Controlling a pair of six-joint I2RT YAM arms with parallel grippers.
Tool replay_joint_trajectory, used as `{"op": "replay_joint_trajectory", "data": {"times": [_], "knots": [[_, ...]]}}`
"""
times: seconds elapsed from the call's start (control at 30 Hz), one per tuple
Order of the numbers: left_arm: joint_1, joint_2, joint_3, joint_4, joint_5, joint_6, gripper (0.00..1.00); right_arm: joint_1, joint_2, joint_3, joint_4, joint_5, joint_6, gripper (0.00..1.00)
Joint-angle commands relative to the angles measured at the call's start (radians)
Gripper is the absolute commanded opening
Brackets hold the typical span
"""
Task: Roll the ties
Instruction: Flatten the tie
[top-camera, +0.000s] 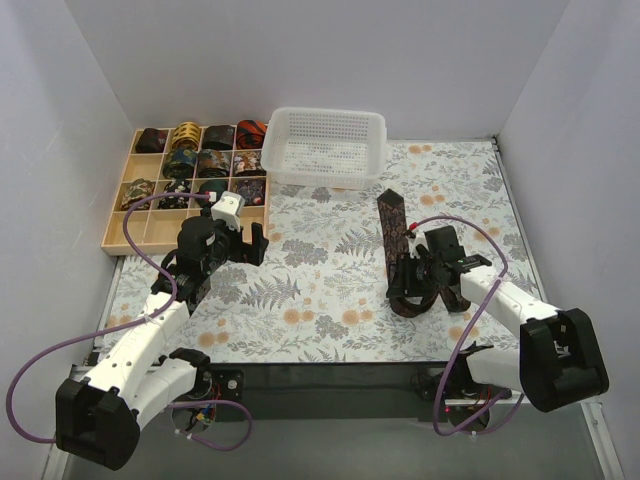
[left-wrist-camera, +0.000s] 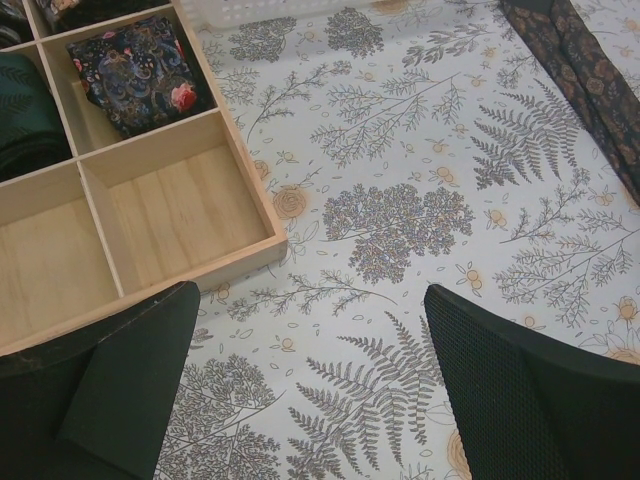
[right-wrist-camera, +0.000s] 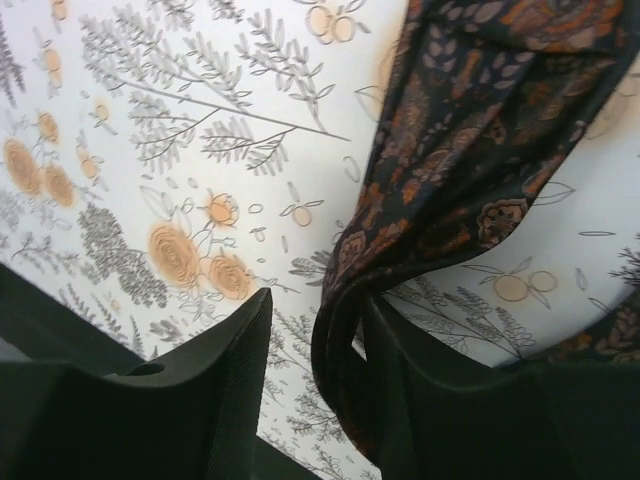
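Patterned tie (top-camera: 392, 235) lengthwise on floral tabletop (top-camera: 320, 300), right of centre; near end looped between part-open right jaws, touching one finger (right-wrist-camera: 450, 410); left jaws wide apart, empty, near wooden tray (left-wrist-camera: 170, 215).

You have a table (top-camera: 320, 300) with a fern-and-flower print filling the middle of the top view. On it lie a gridded wooden tray (top-camera: 118, 236) at upper left, a white mesh basket (top-camera: 325, 176) at upper centre, and a dark patterned tie (top-camera: 391, 222) right of centre.
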Motion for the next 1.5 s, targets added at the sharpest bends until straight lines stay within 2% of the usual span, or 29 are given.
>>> {"op": "replay_joint_trajectory", "data": {"times": [0.0, 0.1, 0.33, 0.47, 0.53, 0.57, 0.6, 0.63, 0.67, 0.77, 0.93, 0.97, 1.0, 1.03, 1.13, 1.17, 1.23, 1.37, 1.47], "knots": [[0.0, -0.021, -0.002, -0.004, 0.005, 0.008, 0.89, 0.008, 0.007, 0.041, 0.028, 0.107, 0.02, 0.42], [-0.002, -0.022, -0.004, -0.004, 0.005, 0.008, 0.89, 0.008, 0.013, 0.03, -0.001, 0.169, -0.006, 0.44], [-0.002, -0.013, -0.001, -0.006, 0.021, 0.01, 0.89, 0.011, 0.065, -0.017, 0.131, 0.032, 0.026, 0.43], [-0.002, -0.014, -0.002, -0.004, 0.018, 0.01, 0.89, 0.016, 0.135, -0.002, 0.197, -0.042, 0.06, 0.35], [-0.002, -0.016, -0.001, -0.004, 0.019, 0.011, 0.89, 0.015, 0.142, 0.013, 0.252, -0.073, 0.086, 0.24], [-0.002, -0.018, -0.001, -0.004, 0.018, 0.011, 0.89, 0.016, 0.132, 0.027, 0.277, -0.065, 0.101, 0.16], [-0.002, -0.016, -0.001, -0.004, 0.019, 0.013, 0.89, 0.016, 0.107, 0.044, 0.281, -0.011, 0.104, 0.12], [0.0, -0.018, -0.001, -0.004, 0.019, 0.013, 0.89, 0.013, 0.091, 0.091, 0.281, 0.028, 0.101, 0.04], [-0.002, -0.016, -0.001, -0.004, 0.021, 0.011, 0.89, 0.008, 0.079, 0.117, 0.281, 0.065, 0.085, 0.01], [-0.002, -0.016, -0.001, -0.004, 0.022, 0.011, 0.89, -0.053, 0.05, 0.231, 0.291, 0.175, 0.048, 0.01], [0.0, -0.022, -0.002, -0.004, 0.022, 0.014, 0.89, -0.232, 0.089, 0.334, 0.334, 0.31, 0.046, 0.01], [0.0, -0.024, -0.001, -0.004, 0.018, 0.014, 0.89, -0.257, 0.103, 0.346, 0.375, 0.329, 0.051, 0.03], [-0.002, -0.025, -0.001, -0.006, 0.018, 0.014, 0.89, -0.298, 0.14, 0.352, 0.378, 0.359, 0.061, 0.1], [0.0, -0.027, -0.001, -0.006, 0.018, 0.013, 0.89, -0.308, 0.157, 0.36, 0.373, 0.36, 0.069, 0.27], [0.0, -0.025, -0.002, -0.004, 0.024, 0.013, 0.89, -0.354, 0.165, 0.381, 0.292, 0.388, 0.049, 0.57], [-0.002, -0.025, -0.002, -0.004, 0.025, 0.011, 0.89, -0.352, 0.152, 0.378, 0.248, 0.39, 0.042, 0.62], [-0.002, -0.022, -0.001, -0.002, 0.032, 0.011, 0.89, -0.354, 0.11, 0.355, 0.187, 0.393, 0.028, 0.67], [-0.002, -0.022, -0.001, -0.004, 0.044, 0.008, 0.89, -0.352, -0.01, 0.234, 0.038, 0.41, 0.026, 0.7], [-0.002, -0.018, -0.001, -0.004, 0.05, 0.007, 0.89, -0.352, -0.1, 0.129, -0.014, 0.489, 0.054, 0.74]]}}
